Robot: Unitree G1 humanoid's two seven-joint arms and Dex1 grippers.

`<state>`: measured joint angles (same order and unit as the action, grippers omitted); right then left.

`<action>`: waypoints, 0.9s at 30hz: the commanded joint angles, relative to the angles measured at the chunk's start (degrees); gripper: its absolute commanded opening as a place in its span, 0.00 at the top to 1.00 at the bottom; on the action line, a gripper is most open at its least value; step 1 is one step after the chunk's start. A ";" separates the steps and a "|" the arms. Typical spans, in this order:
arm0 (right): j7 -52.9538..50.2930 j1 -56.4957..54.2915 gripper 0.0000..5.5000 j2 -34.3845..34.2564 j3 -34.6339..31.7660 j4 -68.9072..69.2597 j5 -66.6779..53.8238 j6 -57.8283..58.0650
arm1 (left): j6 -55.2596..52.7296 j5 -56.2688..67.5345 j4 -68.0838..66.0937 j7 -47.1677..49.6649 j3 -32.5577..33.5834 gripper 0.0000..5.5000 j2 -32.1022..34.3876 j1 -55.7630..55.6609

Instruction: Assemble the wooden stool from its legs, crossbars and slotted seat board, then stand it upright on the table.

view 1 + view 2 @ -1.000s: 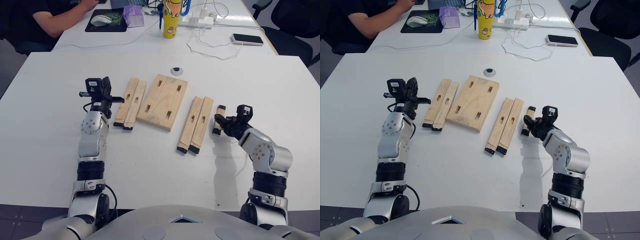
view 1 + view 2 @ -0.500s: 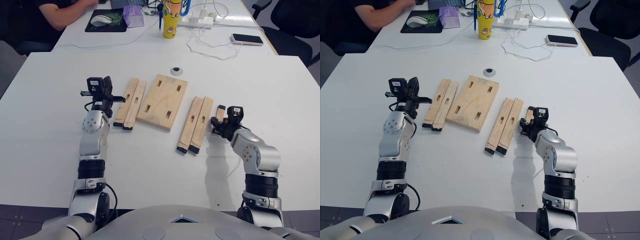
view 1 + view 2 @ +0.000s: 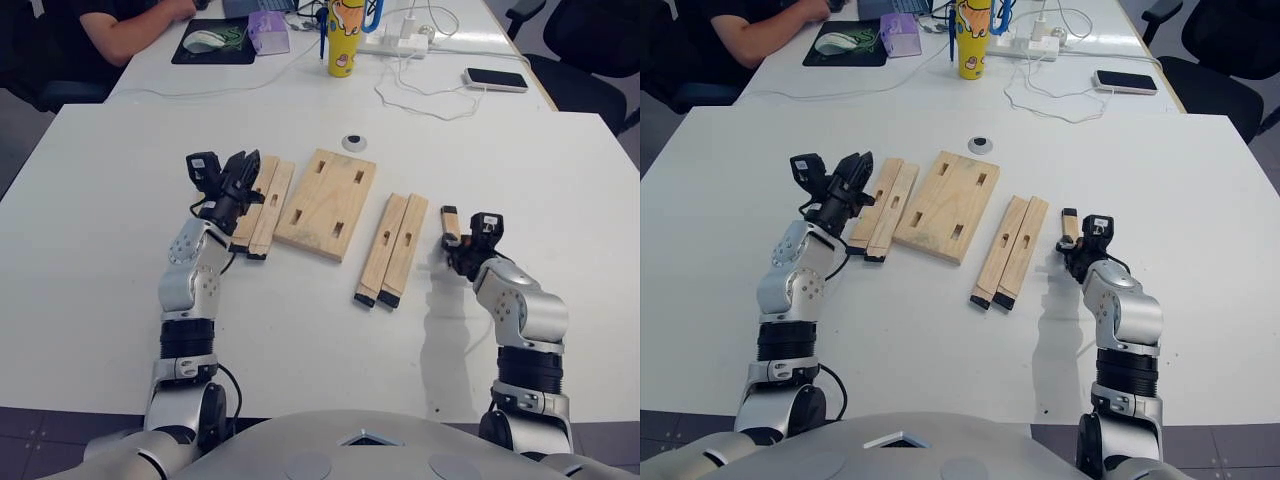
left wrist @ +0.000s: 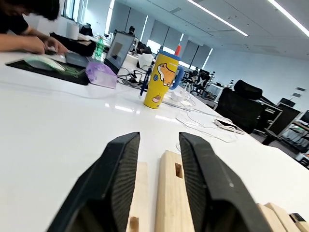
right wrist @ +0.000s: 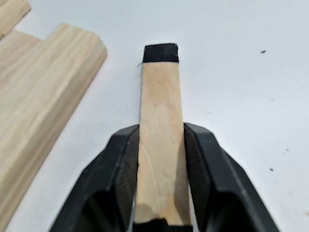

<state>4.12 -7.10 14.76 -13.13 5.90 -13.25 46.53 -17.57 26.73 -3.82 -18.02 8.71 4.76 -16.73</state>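
Note:
The slotted seat board point(image 3: 326, 203) lies flat mid-table. A pair of legs point(image 3: 262, 205) lies to its left and a second pair point(image 3: 392, 247) to its right. My left gripper point(image 3: 243, 172) is at the far ends of the left pair. In the left wrist view it stands open point(image 4: 159, 159), its fingers point(image 4: 118, 183) above the legs with nothing between them. Right of the right pair, my right gripper point(image 3: 455, 245) is shut on a short black-tipped crossbar point(image 5: 161, 121), which sticks out past the fingertips point(image 5: 205, 174) just over the table.
A small black round disc point(image 3: 352, 141) sits behind the seat board. On the far table stand a yellow cup point(image 3: 343, 38), a phone point(image 3: 494, 78), cables and a power strip. There is bare white table in front of the parts and at both sides.
My left gripper has swung right from beside the left pair of legs to over their far ends. My right gripper has shifted slightly right, and the crossbar now points straight away.

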 commanded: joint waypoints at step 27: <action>32.26 4.40 0.76 0.24 18.81 11.53 -7.49 -30.79 | -31.99 33.17 11.37 -1.35 0.52 0.45 -2.44 -3.00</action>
<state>36.82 -3.77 14.34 5.25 15.99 -22.27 17.40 -49.36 60.26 7.71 -19.57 9.27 1.49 -18.52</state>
